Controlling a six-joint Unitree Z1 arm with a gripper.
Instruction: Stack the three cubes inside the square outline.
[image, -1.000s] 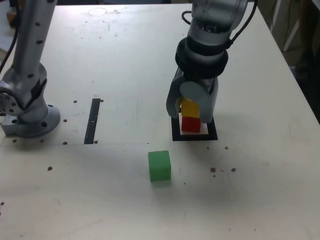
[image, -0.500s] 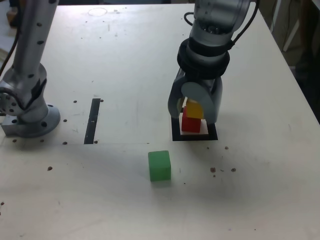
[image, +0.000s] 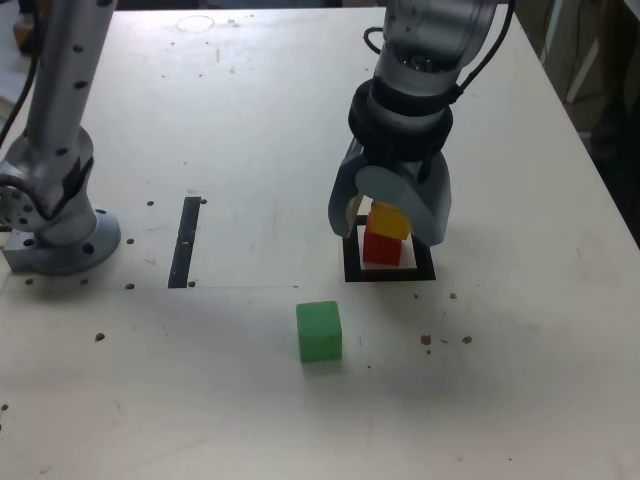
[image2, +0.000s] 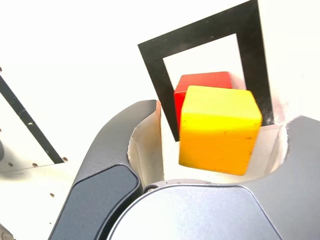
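green cube (image: 319, 332): nearest of the three, flat on the desk (image: 230, 400) and just outside the square outline; its sides are free all round, so it should be easy to grip as the likely last piece.

square outline (image: 389, 276): a black frame behind the green cube, marking where the tower belongs; its white middle leaves a little room around one block.

red cube (image: 381, 250): inside the frame on the desk, serving as the base, its weight carried by the flat surface.

yellow cube (image: 389, 221): above the red cube, seemingly resting on it, turned a little and set off towards the exterior view's right; the overlap probably carries it, though the contact underneath is hidden.

end effector (image: 386, 236): spread around the yellow cube, with a gap on both sides in the wrist view, so it is pinching nothing; the wide stance gives it room to clear the block.

next move: probably lift straight up and away, as a sideways brush could tip the off-centre block; squaring it up first may give the green cube a safer seat.

black strip (image: 185, 243): off to the exterior view's left, well apart from the stack, holding nothing.
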